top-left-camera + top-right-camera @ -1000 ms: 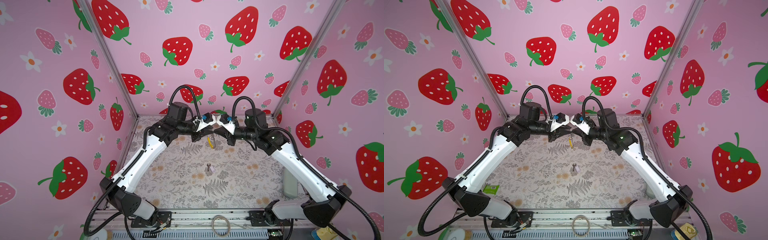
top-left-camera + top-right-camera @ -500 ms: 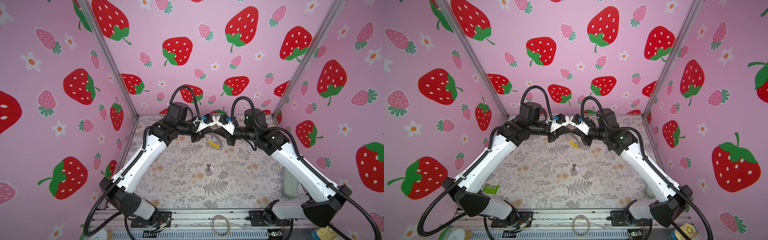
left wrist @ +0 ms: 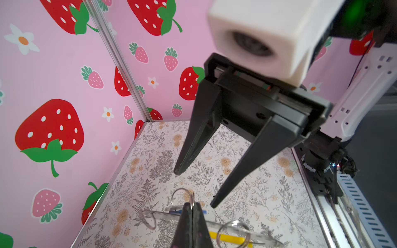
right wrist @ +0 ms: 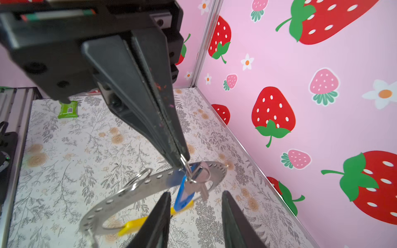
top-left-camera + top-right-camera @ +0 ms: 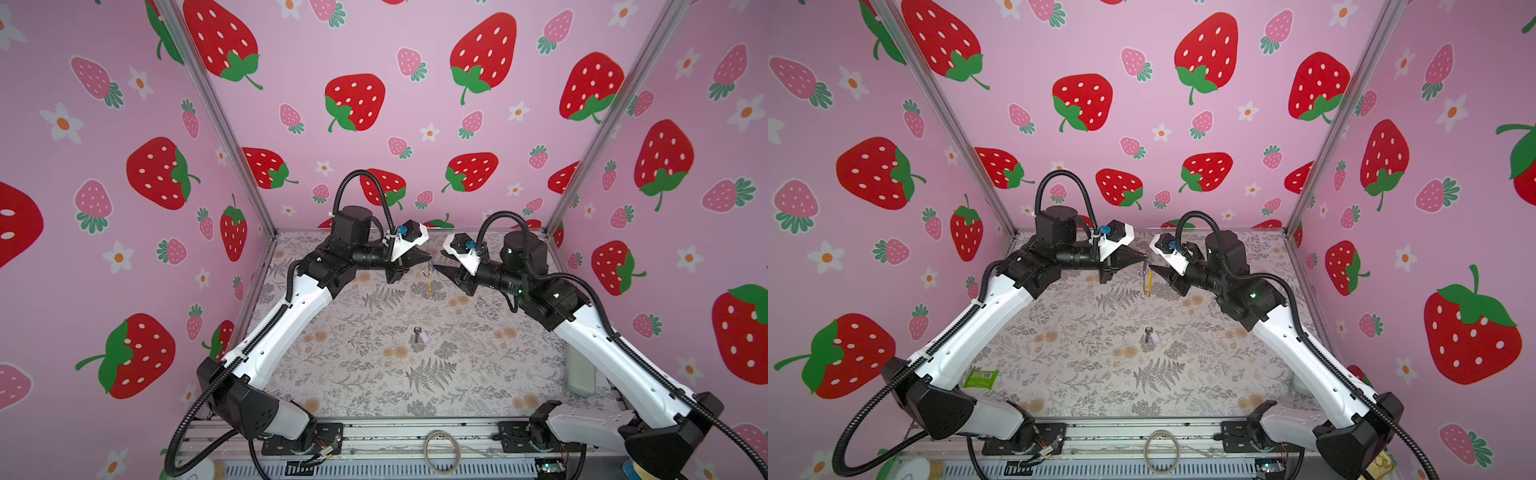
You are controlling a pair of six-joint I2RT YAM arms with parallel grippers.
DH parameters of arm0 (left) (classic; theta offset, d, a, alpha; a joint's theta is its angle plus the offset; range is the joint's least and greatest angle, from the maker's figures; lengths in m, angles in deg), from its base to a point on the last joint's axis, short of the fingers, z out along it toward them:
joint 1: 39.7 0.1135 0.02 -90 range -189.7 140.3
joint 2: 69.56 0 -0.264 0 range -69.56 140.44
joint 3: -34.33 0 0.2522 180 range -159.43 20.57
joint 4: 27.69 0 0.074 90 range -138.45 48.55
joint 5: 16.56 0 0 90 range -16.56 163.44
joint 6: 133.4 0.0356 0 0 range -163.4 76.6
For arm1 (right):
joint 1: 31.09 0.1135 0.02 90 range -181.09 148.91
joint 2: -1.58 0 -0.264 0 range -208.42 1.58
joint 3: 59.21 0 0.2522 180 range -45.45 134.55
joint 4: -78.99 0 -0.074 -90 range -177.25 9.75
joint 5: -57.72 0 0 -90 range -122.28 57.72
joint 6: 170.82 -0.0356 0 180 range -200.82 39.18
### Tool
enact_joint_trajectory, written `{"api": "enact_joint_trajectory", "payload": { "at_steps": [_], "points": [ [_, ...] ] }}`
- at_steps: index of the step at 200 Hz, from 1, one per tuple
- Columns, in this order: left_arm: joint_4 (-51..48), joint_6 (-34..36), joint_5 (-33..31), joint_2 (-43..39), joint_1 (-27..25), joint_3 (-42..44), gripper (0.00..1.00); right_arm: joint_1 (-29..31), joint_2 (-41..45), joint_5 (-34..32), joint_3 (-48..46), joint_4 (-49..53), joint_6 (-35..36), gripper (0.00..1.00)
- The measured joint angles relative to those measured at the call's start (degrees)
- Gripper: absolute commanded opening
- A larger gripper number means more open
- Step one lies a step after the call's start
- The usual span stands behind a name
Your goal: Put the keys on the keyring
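We judge the task to be about half done. The left gripper (image 4: 182, 159) is clamped fully shut on one small metal loop (image 4: 187, 169) of the keyring (image 4: 129, 191). By that pinch the whole ring hangs in the air above the far part of the table mat (image 5: 374, 374), with its yellow section (image 4: 134, 224) at the low end. The key with the blue tag (image 4: 198, 182) dangles from that same loop, right against the grey band. It looks to us as if it is already threaded on, though we cannot see the join clearly enough to be sure. The right gripper (image 3: 194, 188) stands just beside the ring with its jaws wide apart and nothing between them, and as far as we can tell it touches neither ring nor key. What is left is the second key. The key with the lilac tag (image 5: 419, 336) lies flat on the mat, in both top views well apart from the ring and nearer the front, with no gripper near it. In our view the free right gripper is the one to fetch it and work it onto a loop while the left gripper holds the ring steady.
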Motion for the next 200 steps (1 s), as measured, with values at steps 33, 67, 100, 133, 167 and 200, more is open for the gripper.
{"api": "enact_joint_trajectory", "payload": {
  "at_steps": [33,67,100,133,167,200],
  "points": [
    [7.5,-5.4,1.9,-0.6,0.6,2.8,0.0,0.0,0.8,-0.6,-1.0,-3.0,-0.6,0.41],
    [12.5,-9.2,3.3,-0.7,0.6,3.5,0.0,0.0,0.7,-0.6,-1.3,-5.2,-1.5,0.42],
    [15.6,-11.7,4.6,-0.7,0.6,3.6,0.0,0.0,0.2,-0.3,-1.3,-6.5,-1.4,0.41],
    [19.3,-14.4,5.6,-0.8,0.6,4.6,0.0,-0.1,-0.5,0.0,-1.3,-7.6,-1.6,0.36],
    [21.6,-16.6,6.3,-0.8,0.5,6.0,0.0,-0.1,-0.5,-0.2,-1.3,-8.7,-1.9,0.22],
    [23.3,-18.0,6.3,-0.8,0.5,6.3,0.0,-0.2,-0.5,-0.4,-1.3,-9.4,-2.2,0.11]
  ]
}}
